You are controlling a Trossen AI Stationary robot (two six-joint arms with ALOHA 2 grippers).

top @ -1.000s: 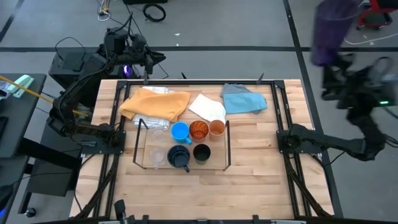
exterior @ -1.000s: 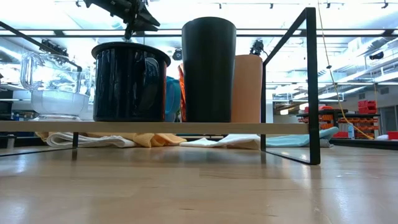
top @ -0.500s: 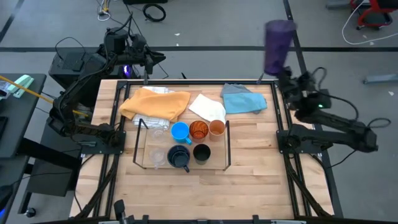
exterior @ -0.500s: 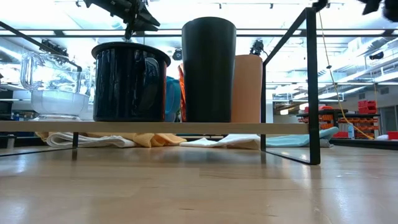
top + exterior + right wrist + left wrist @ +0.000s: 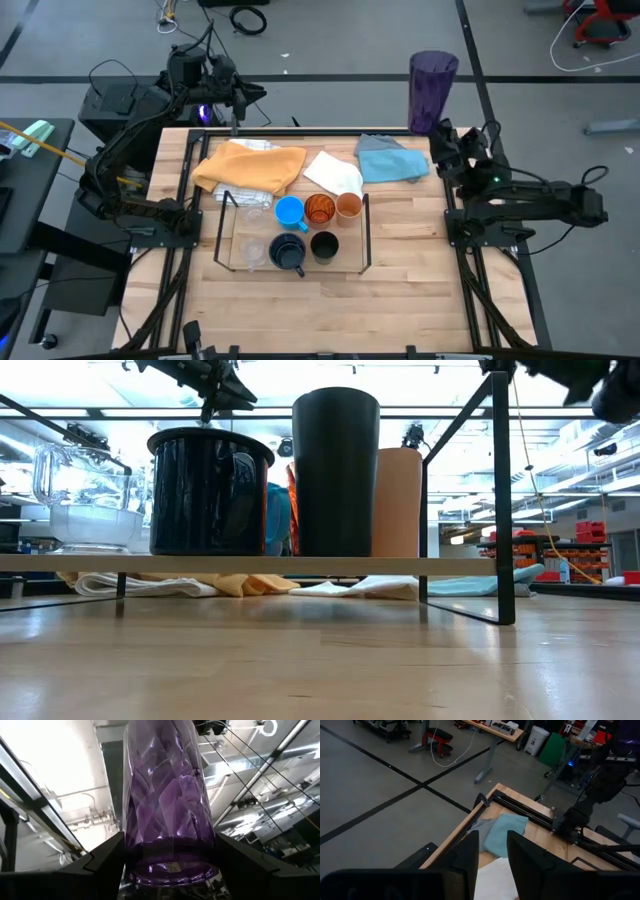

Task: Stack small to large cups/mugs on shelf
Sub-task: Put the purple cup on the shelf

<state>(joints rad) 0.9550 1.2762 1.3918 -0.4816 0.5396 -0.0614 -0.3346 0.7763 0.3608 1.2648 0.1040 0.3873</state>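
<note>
right pincer [image 5: 437,128]: clamped round the base of the purple tumbler [image 5: 431,92], fingers pressed against its lower wall on both sides; it has swung in from well off the right side of the tabletop a second ago and now sits over the far right corner
purple tumbler: held upright above the pincer, lifted clear of the tabletop [image 5: 420,300], no longer blurred with motion as it was half a second back
light blue cloth [image 5: 392,160]: just beside the pincer, toward the shelf, unmoved
shelf [image 5: 365,235]: farther on from the pincer, toward the middle of the tabletop; wire frame and wooden base in the same spot as before
cups on the shelf: small orange cup [image 5: 348,206], amber tumbler [image 5: 319,209], light-blue mug [image 5: 289,211] and a clear cup in the far row, black cup [image 5: 324,245], navy mug [image 5: 289,254] and a clear cup [image 5: 254,250] in the near row; none shifted
left pincer [image 5: 237,95]: farthest off, parked beyond the far left edge, fingers slightly apart on nothing, unchanged
meaning for the task: the tumbler looks to be the last vessel on its way in; my judgement is that it stays held up at the far right while the left arm comes over to it next
</note>
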